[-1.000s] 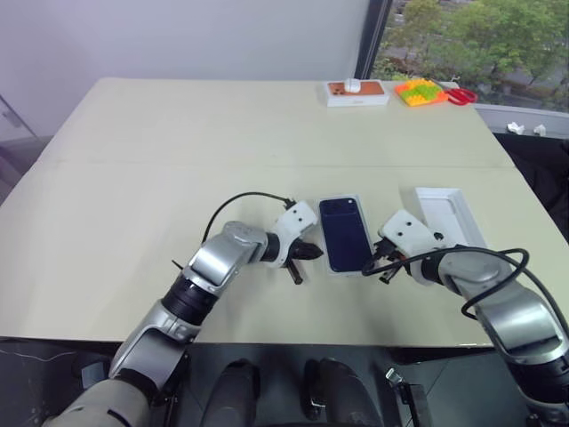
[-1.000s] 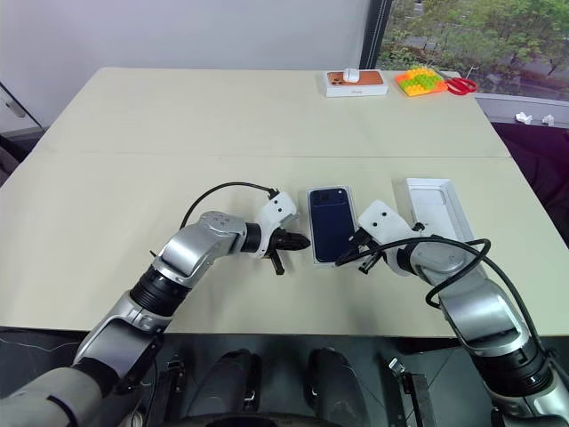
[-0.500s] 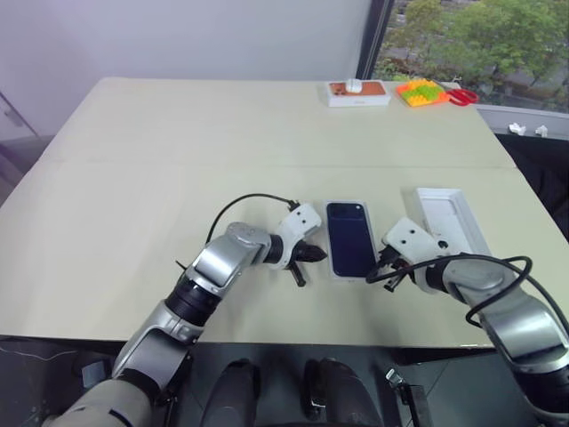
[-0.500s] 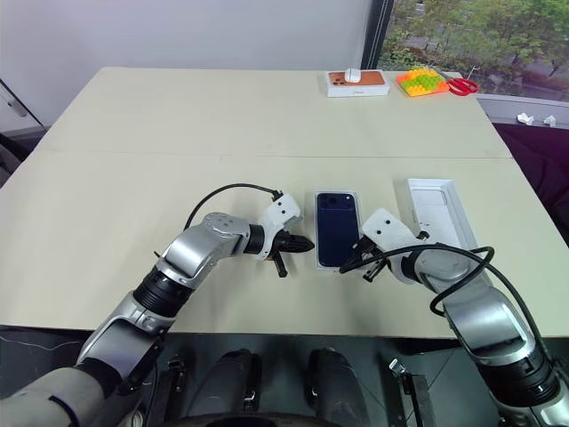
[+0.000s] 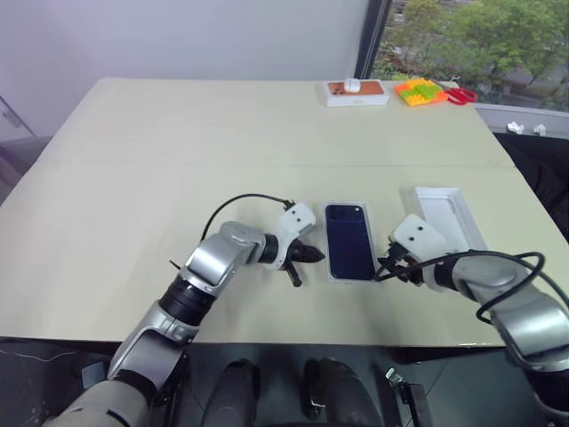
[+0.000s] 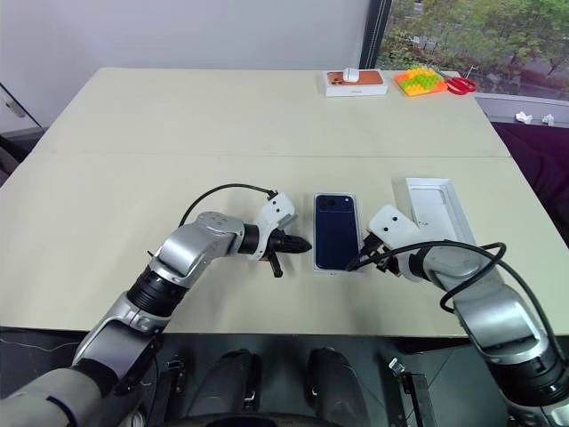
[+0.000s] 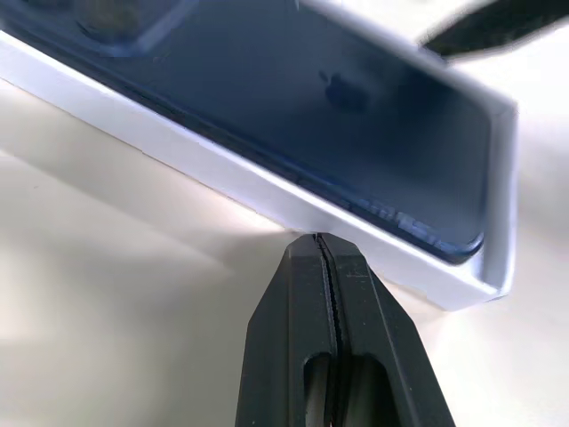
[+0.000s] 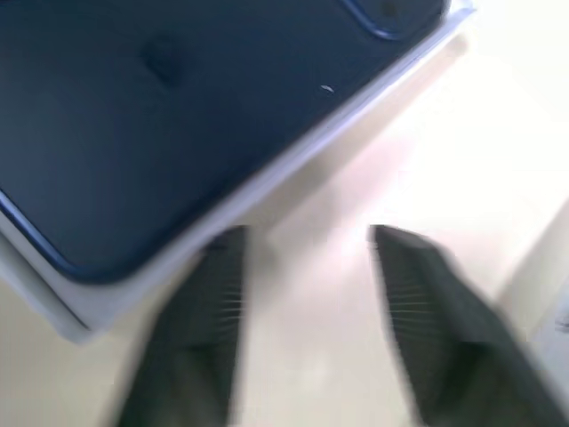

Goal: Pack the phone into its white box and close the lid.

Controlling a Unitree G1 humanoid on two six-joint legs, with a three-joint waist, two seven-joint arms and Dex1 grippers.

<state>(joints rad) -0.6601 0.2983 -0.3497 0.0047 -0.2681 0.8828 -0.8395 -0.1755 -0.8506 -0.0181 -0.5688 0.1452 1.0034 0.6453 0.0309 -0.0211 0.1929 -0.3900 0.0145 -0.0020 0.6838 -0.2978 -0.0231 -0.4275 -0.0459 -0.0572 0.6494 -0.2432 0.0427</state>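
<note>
Phone (image 5: 348, 252) seen lying flat inside white box (image 7: 267, 191) near front edge of surface (image 5: 133, 178), between both arms

Left pincer (image 5: 308, 255) clenched, empty, tips set just beside box's side wall, likely to steady it

Right pincer (image 8: 307, 302) released, fingers spread, nothing grasped, just beside box's other side

Lid (image 5: 449, 217) rests apart, beyond right pincer, inside up; closing judged as remaining step

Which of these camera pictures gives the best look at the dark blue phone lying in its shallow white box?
The right eye view: the slim dark navy-blue phone shows whole, lying in the shallow white cardboard box on the table. The left eye view shows the same. The left wrist view gives a close, partial look at its glossy back; the right wrist view shows one blurred end.
</note>
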